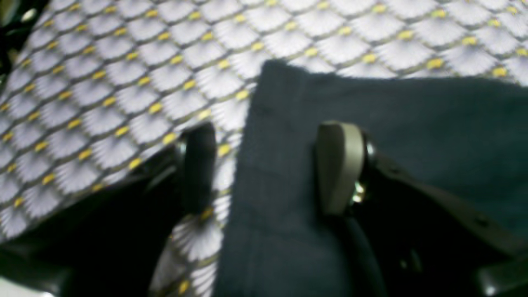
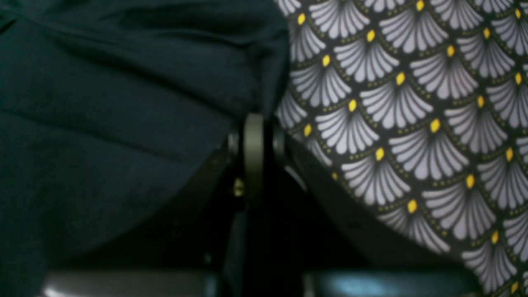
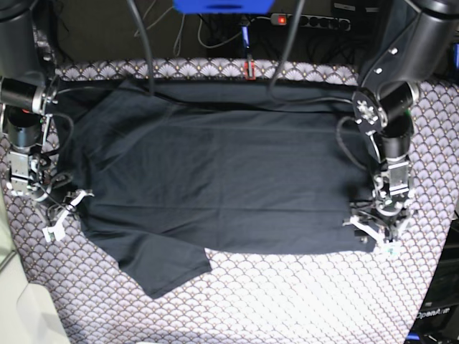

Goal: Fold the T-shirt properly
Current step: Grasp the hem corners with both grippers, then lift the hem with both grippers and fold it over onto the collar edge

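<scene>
T-shirt (image 3: 215, 179): spread flat across the middle of the patterned cloth (image 3: 287, 301), a sleeve pointing toward the near left corner.
Left gripper (image 1: 268, 169): at the shirt's near right corner, jaws wide apart and straddling the hem edge, one finger over dark fabric, the other over cloth; holding nothing.
Right gripper (image 2: 253, 156): at the shirt's left edge, jaws closed together; whether fabric is pinched between them, cannot tell.
Shirt fabric: soft, matte black, lightly creased.
Cloth: pale scallop fans with yellow dots, dark outlines.
</scene>
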Robot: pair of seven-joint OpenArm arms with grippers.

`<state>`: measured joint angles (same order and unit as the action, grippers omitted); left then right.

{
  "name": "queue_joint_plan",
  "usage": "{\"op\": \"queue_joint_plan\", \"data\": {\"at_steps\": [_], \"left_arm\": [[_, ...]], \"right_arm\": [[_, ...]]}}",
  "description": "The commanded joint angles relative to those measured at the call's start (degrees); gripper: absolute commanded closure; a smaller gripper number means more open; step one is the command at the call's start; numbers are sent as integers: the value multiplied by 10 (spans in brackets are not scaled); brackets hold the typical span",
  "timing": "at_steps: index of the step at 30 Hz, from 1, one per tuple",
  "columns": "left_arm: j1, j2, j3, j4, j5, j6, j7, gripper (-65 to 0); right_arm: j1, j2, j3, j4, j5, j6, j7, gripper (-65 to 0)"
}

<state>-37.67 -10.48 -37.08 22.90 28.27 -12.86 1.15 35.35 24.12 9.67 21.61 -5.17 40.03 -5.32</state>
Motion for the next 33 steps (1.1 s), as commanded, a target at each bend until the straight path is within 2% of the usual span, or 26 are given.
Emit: {"op": "queue_joint_plan", "data": {"at_steps": [1, 5, 9, 19, 25, 28, 33], "left_arm": [[-25, -7, -1, -3, -4, 2, -17, -379], [-27, -8, -39, -29, -4, 6, -35, -379], [-26, -8, -55, -31, -3, 49, -53, -379], [-24, -8, -53, -34, -2, 52, -52, -377], [-26, -15, -53, -82, -2, 50, -54, -374], [-26, -14, -53, -82, -1, 50, -54, -324], [-26, -13, -53, -82, -1, 50, -53, -153]], "right_arm": [[14, 12, 0, 9, 3, 0, 3, 0], [14, 12, 0, 9, 3, 0, 3, 0], [14, 12, 0, 9, 3, 0, 3, 0], [13, 19, 0, 7, 3, 0, 3, 0], [13, 19, 0, 7, 3, 0, 3, 0], [13, 19, 0, 7, 3, 0, 3, 0], [13, 19, 0, 6, 3, 0, 3, 0]]}}
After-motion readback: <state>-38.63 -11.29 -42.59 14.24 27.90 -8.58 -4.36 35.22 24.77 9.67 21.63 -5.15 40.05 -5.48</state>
